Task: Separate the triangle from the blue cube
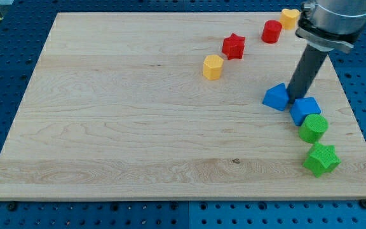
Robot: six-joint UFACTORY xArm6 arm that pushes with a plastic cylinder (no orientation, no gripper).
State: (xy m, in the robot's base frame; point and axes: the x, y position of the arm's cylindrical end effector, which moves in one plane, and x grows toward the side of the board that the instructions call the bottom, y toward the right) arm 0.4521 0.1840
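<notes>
A blue triangle (275, 97) lies on the wooden board (138, 127) at the view's right. A blue cube (304, 110) lies just to its right and a little lower, touching or nearly touching it. My tip (293, 100) is down between the two blue blocks, at the triangle's right edge and the cube's upper left corner. The dark rod rises from there toward the view's top right.
A green cylinder (313, 128) touches the blue cube from below. A green star (321, 159) lies below that. A yellow block (213, 67), a red star (234, 46), a red cylinder (271, 31) and a yellow block (290, 18) trail toward the top right.
</notes>
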